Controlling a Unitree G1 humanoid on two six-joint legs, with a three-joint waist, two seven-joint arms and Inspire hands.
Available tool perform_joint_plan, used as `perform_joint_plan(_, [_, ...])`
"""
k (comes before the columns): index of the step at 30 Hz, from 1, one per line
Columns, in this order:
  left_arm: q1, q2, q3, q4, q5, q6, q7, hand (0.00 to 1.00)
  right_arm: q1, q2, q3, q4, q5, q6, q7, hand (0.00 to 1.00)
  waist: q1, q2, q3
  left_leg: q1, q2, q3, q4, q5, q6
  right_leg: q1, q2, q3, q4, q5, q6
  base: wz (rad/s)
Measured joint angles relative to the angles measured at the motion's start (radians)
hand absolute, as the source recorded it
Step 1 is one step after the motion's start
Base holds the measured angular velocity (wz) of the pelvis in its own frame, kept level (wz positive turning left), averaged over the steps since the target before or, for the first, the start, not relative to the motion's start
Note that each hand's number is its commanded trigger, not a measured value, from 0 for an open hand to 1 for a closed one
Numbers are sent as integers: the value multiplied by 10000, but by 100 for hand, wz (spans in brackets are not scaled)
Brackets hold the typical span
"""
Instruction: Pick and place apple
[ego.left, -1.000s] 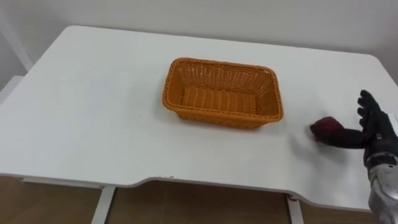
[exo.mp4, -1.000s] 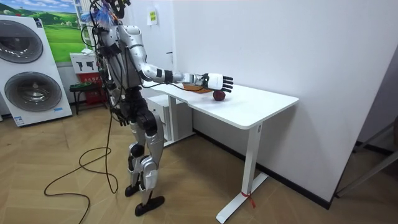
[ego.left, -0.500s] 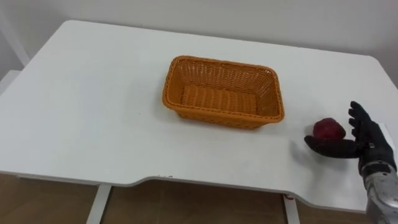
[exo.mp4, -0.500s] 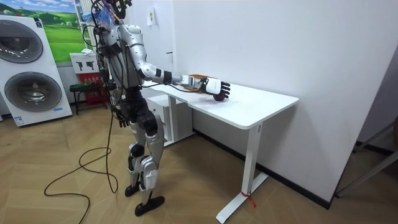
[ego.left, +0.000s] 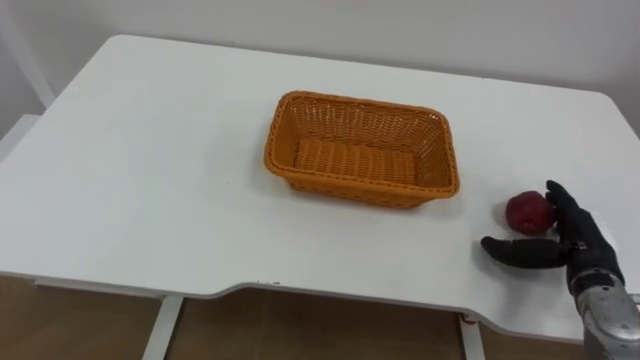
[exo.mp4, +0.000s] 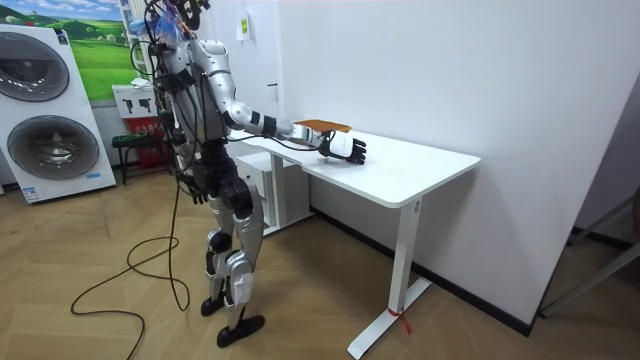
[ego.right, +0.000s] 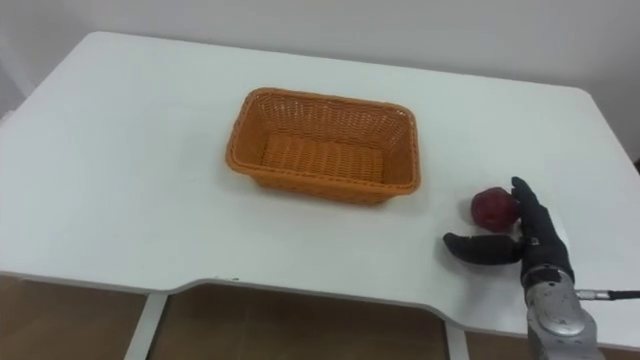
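**White tabletop, apple near its right edge**

A white rectangular tabletop (ego.left: 150, 150) stood against a pale wall, with the robot at its front edge. An orange woven wicker basket (ego.left: 350, 190) sat near the middle. A dark red round apple (ego.left: 528, 212) lay on the tabletop near the right edge, apart from the basket. The right robot hand (ego.left: 575, 245) was open, its straight fingers just beside the apple's right side and its thumb stretched along the apple's front. Whether they touched could not be told.

White wall (exo.mp4: 450, 70), wood floor (exo.mp4: 320, 320) — washing machines (exo.mp4: 55, 140), white desk (exo.mp4: 400, 175)
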Motion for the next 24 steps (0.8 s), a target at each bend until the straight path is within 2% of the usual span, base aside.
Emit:
perform_joint_plan(6, [27,9,10,6,-1,32,-30,0,-246,-195,-24,159,-406,21,-54,100,68,-8,-7,-4,-5,-35,7,2,-2,8,3,-9,6,0,0,0])
perform_joint_plan(9, [4,11,10,6,1,101,-106,0,-420,-241,-18,268,-557,26,23,100,80,-52,-36,-19,-5,-70,17,4,-5,7,3,-57,4,0,-1,3])
perform_joint_plan(13, [-14,15,10,5,5,167,-130,0,-882,-384,-12,950,-557,29,180,100,127,-83,-33,-41,-8,-117,144,4,-5,35,-4,-125,3,0,0,4])
perform_joint_plan(24, [-82,36,-181,11,-5,214,-206,0,-902,-382,6,977,-630,31,338,100,297,-86,-32,-110,-18,-168,160,3,-6,37,-23,-214,7,0,-1,1])
